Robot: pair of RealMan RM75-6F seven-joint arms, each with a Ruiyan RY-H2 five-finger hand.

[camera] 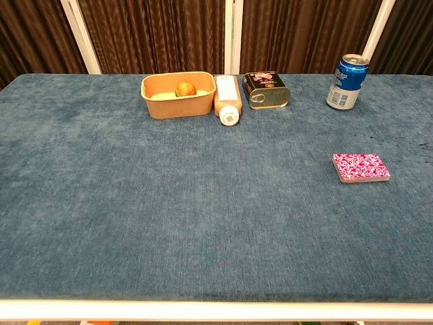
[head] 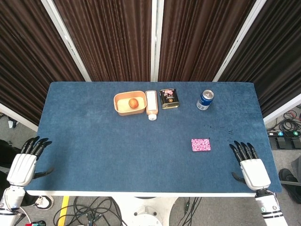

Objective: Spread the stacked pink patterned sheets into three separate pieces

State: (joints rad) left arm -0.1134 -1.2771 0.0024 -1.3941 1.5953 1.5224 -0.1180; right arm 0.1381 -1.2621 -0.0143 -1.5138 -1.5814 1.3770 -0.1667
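The pink patterned sheets [head: 201,144] [camera: 360,168] lie as one small neat stack on the blue table, right of centre. My right hand [head: 250,166] hovers over the table's front right corner, a short way right of and nearer than the stack, fingers spread and holding nothing. My left hand [head: 26,161] hovers off the front left corner, fingers apart, also empty. Neither hand shows in the chest view.
Along the back stand a tan bowl [head: 129,103] [camera: 178,94] with a round fruit, a lying orange bottle [head: 151,103] [camera: 227,100], a dark tin [head: 169,98] [camera: 265,90] and a blue can [head: 205,100] [camera: 348,82]. The blue table cloth [head: 117,150] spans the whole work area.
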